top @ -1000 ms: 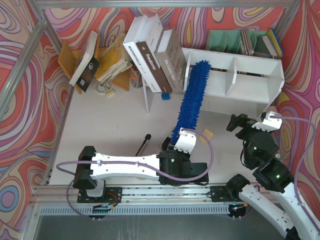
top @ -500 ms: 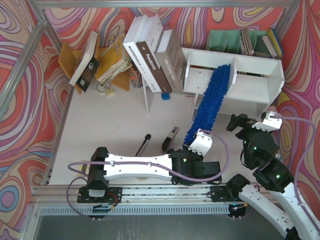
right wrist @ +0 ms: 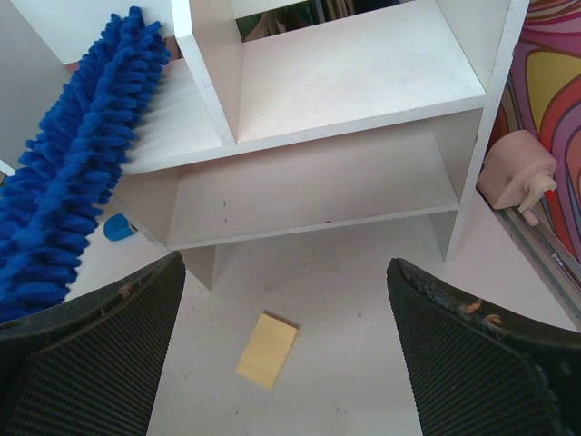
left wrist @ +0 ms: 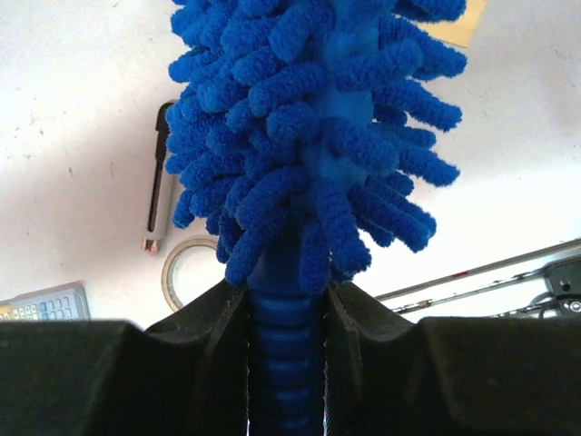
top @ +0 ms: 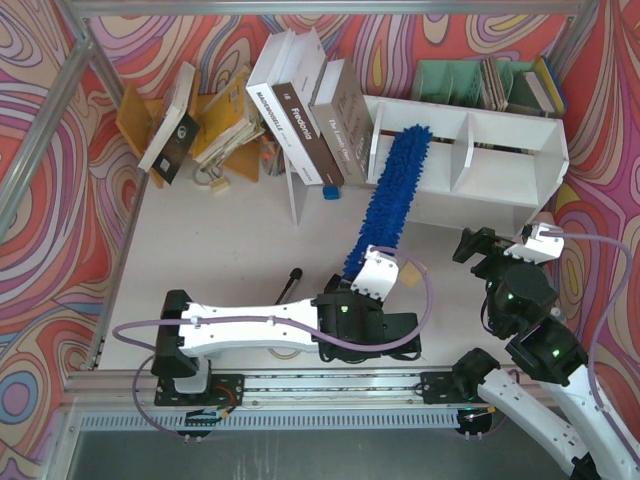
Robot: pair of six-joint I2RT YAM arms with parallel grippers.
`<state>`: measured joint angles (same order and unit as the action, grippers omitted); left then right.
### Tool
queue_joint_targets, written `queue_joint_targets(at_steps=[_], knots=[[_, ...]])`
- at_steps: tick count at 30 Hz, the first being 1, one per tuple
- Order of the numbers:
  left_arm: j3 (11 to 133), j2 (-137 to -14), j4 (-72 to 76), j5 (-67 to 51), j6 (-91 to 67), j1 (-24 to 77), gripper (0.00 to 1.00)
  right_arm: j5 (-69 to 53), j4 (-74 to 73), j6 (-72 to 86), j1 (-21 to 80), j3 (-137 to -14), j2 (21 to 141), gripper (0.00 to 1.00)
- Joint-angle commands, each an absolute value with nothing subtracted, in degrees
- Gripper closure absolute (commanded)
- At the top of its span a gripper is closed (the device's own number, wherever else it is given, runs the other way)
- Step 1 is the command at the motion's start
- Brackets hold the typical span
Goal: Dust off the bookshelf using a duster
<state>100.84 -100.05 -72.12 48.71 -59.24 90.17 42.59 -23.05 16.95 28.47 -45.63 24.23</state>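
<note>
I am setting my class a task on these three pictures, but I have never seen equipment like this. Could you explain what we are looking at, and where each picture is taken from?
These are two robot arms bolted to the near edge of a white table. One picture looks down from above. The other two come from small cameras on each arm's wrist, so you see that arm's own fingers at the bottom. The left gripper is shut on the handle of a fluffy blue duster, whose head reaches onto the upper shelf of a white bookshelf, left of its divider. The right gripper is open and holds nothing; it faces the shelf. Also in view are leaning books, a green file organiser, a yellow note and a roll of tape.
</note>
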Motion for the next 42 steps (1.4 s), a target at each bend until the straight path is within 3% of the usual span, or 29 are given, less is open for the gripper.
queue_joint_targets(at_steps=[1, 11, 31, 42], knots=[[105.4, -104.0, -67.5, 48.6, -53.8, 90.4, 1.0, 43.5, -22.4, 17.3, 28.3, -45.4, 23.7, 0.18], [111.6, -107.5, -62.3, 47.2, -46.0, 92.1, 1.0, 43.5, -22.6, 17.7, 28.3, -45.6, 23.5, 0.18], [105.9, -99.4, -50.9, 53.1, -42.1, 92.8, 1.0, 43.2, -26.9, 22.0, 28.3, -46.9, 25.4, 0.18], [98.8, -97.3, -52.2, 51.5, -47.4, 92.3, 1.0, 41.9, -27.6, 22.4, 28.4, -49.5, 25.9, 0.18]])
